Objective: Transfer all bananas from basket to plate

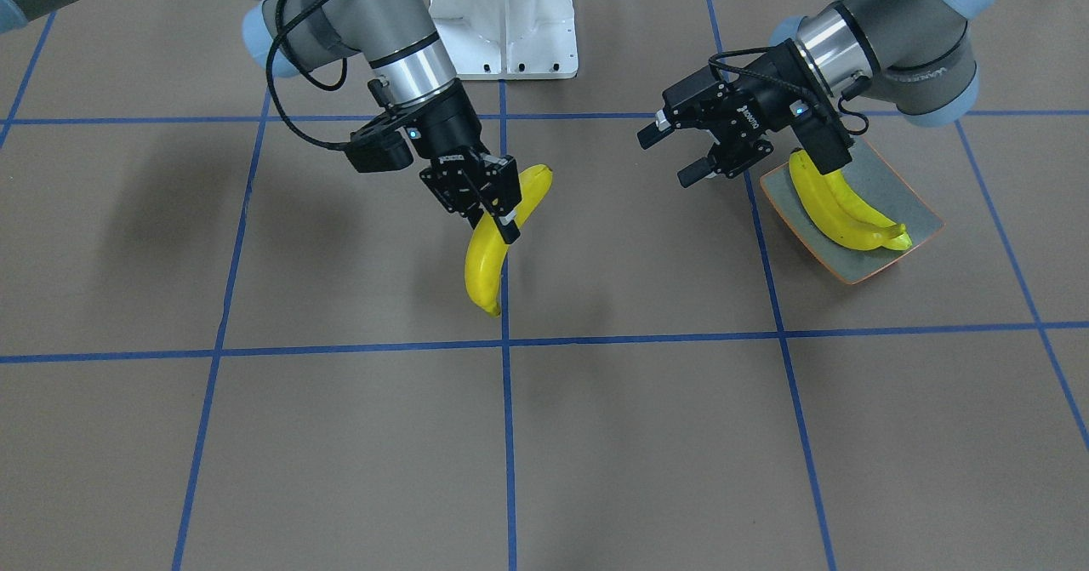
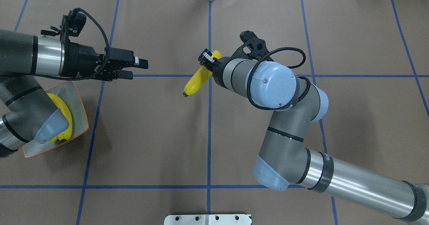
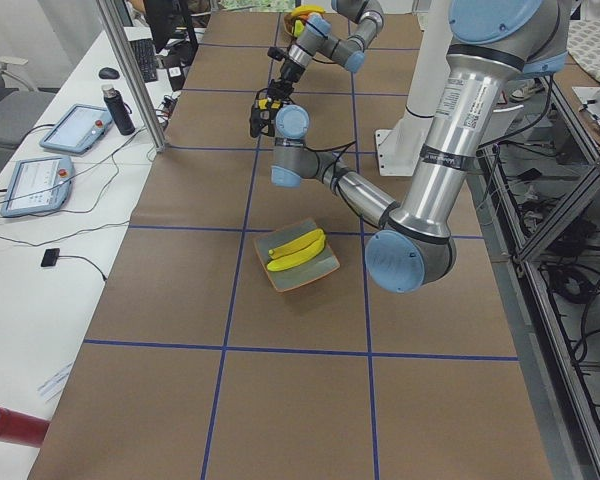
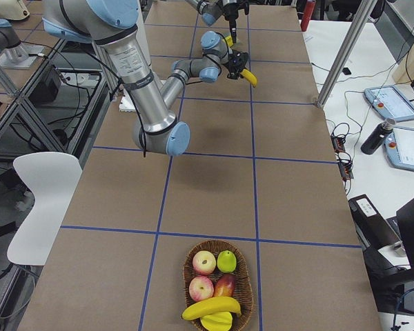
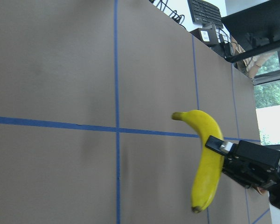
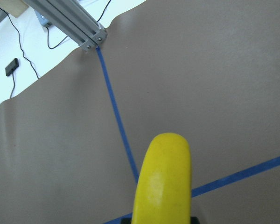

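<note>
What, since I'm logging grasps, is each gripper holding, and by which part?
The right gripper is shut on a banana, pinching it near its middle, with both ends sticking out free. The left gripper is open and holds nothing.

Left arm and right arm: grey tubular links, pale blue joint caps, polished silver wrist sections with black bands. Left gripper and right gripper matte black; looped black cables at each wrist. White base plate with screw holes.

Glossy, smooth banana; matt, papery table.
</note>
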